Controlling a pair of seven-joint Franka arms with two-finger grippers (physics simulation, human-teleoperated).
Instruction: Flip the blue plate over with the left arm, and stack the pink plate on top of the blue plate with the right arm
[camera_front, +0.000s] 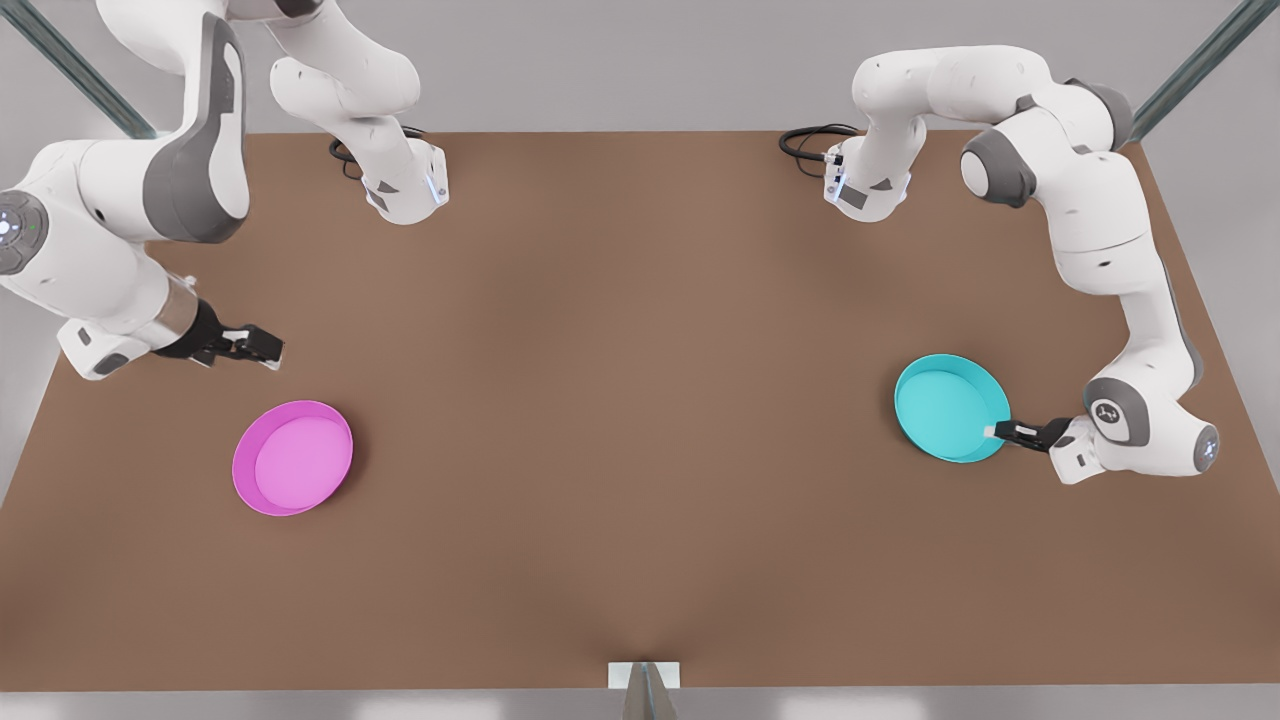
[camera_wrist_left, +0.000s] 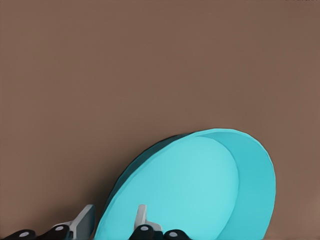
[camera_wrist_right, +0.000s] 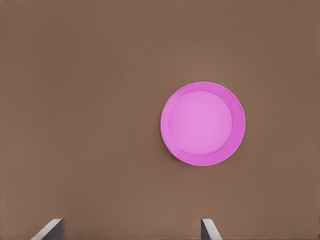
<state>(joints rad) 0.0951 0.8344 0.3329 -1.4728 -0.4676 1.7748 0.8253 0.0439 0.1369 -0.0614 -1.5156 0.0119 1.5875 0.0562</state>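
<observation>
Plates, two: blue plate, rim pinched by left gripper, tilted in wrist view; pink plate flat, right gripper spread above.

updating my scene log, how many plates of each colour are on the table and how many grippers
blue plate: 1, rim between the left gripper fingers, tilted in the left wrist view
pink plate: 1, flat on the table, untouched
grippers: 2, the right gripper open, apart from the pink plate
total: 2 plates, 2 grippers
</observation>
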